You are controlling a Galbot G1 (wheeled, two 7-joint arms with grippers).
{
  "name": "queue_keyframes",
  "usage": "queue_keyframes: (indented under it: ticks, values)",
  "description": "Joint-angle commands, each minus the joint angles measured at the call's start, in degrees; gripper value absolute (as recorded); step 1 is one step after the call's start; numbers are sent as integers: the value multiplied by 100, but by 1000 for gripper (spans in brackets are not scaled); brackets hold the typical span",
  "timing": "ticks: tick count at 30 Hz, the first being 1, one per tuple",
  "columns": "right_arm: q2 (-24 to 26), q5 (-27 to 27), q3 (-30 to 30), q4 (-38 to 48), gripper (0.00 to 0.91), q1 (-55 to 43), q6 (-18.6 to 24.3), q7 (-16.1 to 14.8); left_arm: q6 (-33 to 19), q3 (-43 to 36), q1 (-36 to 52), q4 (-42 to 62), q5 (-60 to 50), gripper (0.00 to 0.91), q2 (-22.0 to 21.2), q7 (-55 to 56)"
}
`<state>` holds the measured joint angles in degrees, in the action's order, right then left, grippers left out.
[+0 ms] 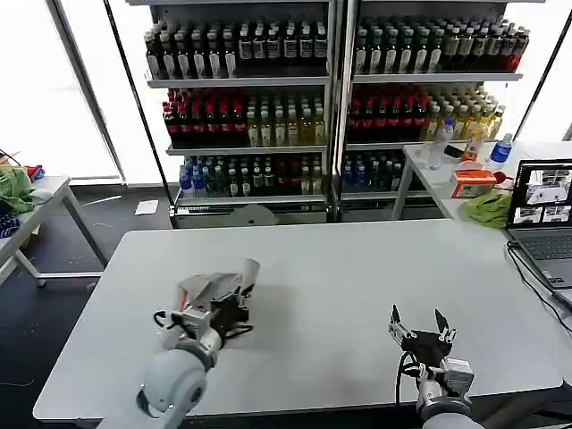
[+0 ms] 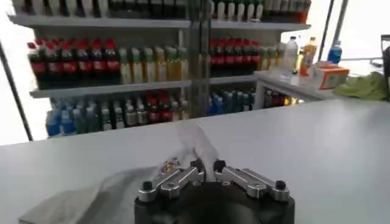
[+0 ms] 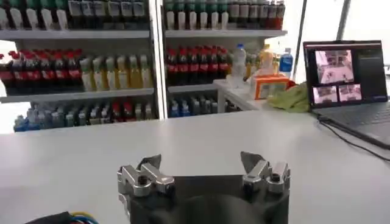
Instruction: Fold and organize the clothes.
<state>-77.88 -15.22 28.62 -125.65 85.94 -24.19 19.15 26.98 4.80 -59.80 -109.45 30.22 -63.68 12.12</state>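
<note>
The left hand sits low over the near-left part of the pale grey counter, its two dark fingertips pinched together on a fold of light grey cotton shirt. In the left wrist view the cloth rises in a narrow tuft just beyond the fingertips, while the rest of the garment lies bunched on the counter beside and beneath the hand — a reddish patch shows on it in the head view. The right hand hovers over the near-right counter, well apart from the shirt — fingers spread, nothing between them.
</note>
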Motion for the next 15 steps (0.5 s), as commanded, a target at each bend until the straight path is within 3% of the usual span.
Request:
queue_keyframes:
  ticks: [1,8,9,10,15]
  values:
    - [-165,71,61,59,907,6,-21,-5,36,-1020,799,667,-61,0,-757,149]
    - [-54,40,1,171,907,-133,-59,-10,-91,-1029,1034,1114,-51,20,-1119,189]
    - [-20,31,16,180,907,-130,-65,-13,-117,-1018,1040,1184,-93,564,-1180,192]
    - [1,13,30,189,907,-131,-72,-13,-150,-1012,1045,1214,-117,907,-1206,186]
    - [120,-78,71,231,907,-154,-99,-9,-487,-908,1062,1403,127,907,-1331,33]
